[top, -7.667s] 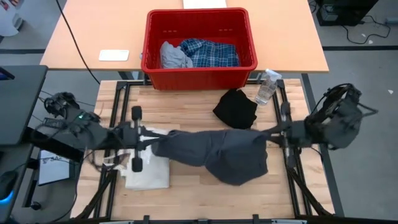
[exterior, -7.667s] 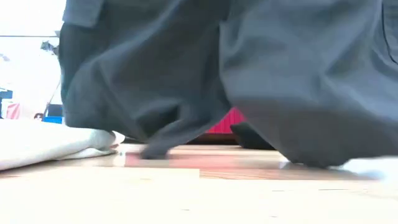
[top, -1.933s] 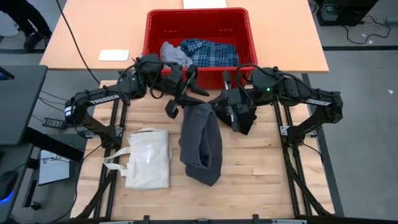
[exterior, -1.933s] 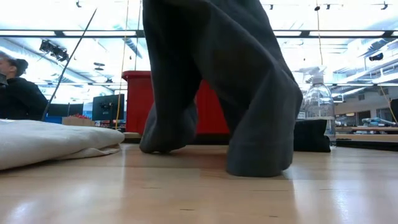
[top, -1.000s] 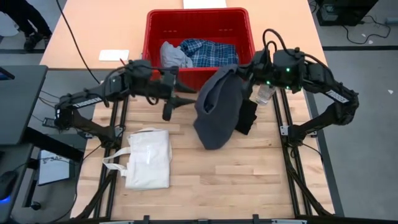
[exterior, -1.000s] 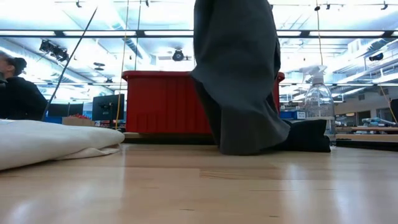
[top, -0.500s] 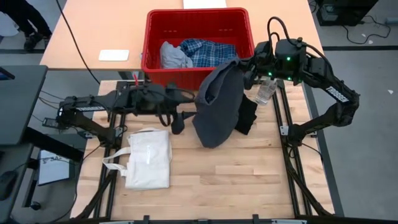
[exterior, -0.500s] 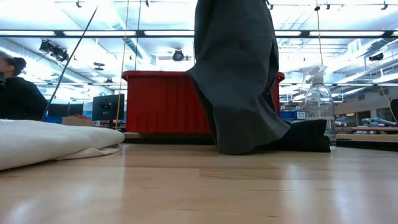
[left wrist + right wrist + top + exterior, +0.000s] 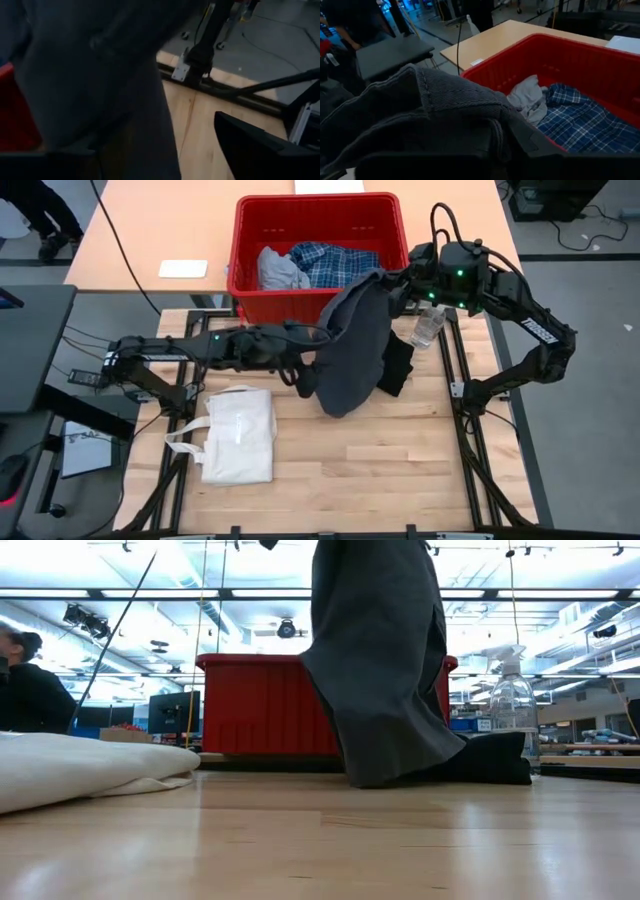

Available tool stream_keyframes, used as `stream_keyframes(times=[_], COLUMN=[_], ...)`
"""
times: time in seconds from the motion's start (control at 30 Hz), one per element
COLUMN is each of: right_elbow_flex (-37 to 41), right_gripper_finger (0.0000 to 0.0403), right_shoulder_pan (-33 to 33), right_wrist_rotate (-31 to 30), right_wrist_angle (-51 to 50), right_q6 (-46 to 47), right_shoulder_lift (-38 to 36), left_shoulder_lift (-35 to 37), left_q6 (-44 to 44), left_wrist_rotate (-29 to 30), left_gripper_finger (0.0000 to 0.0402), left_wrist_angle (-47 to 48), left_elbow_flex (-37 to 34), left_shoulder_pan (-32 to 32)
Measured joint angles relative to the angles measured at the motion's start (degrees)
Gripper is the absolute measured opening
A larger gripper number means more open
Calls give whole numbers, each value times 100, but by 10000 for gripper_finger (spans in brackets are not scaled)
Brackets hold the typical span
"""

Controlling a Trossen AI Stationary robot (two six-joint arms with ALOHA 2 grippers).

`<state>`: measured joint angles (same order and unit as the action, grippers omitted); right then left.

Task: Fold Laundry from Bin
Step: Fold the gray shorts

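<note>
A dark grey pair of trousers hangs from my right gripper [image 9: 397,285] in front of the red bin [image 9: 395,220]. Its lower end [image 9: 400,772] rests on the table. My left gripper [image 9: 306,383] is open at the trousers' lower left edge. In the left wrist view [image 9: 135,142] the cloth [image 9: 90,75] fills the space at one finger. The bin holds a light grey piece [image 9: 280,270] and a blue-and-white plaid shirt [image 9: 338,265]. A black garment [image 9: 397,367] lies folded on the table behind the hanging trousers. My right gripper is shut on a bunched upper part of the dark grey trousers, by their ribbed edge [image 9: 451,97], several layers together. The cloth covers the fingers, which come from the table's right side. The trousers hang below them, their lower end on the table. My left gripper: I cannot tell whether it touches the cloth.
A cream tote bag [image 9: 238,435] lies at the table's near left. A clear spray bottle [image 9: 428,325] stands at the far right beside the black garment. A person [image 9: 30,690] is beyond the table on the low view's left. Bare wood [image 9: 400,460] lies near the front edge.
My left gripper has gone toward the table's right and far edges, down to the hanging trousers' lower left edge. My right gripper has moved toward the far edge with the trousers, which now hang with their lower end on the table.
</note>
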<state>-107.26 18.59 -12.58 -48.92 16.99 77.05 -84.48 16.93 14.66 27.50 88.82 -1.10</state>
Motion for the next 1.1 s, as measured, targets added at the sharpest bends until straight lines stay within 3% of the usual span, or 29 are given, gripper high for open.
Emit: stream_keyframes(times=[0.23, 1.1], right_elbow_flex=[0, 2], right_gripper_finger=[32, 32], right_shoulder_pan=[0, 0], right_wrist_rotate=[12, -183], right_wrist_angle=[42, 342], right_q6=[-4, -4], right_shoulder_lift=[62, 169], left_shoulder_lift=[3, -230], left_q6=[-449, -579], left_wrist_rotate=[189, 212], left_gripper_finger=[334, 337], left_wrist_angle=[-514, -910], left_elbow_flex=[0, 4], left_shoulder_pan=[68, 293])
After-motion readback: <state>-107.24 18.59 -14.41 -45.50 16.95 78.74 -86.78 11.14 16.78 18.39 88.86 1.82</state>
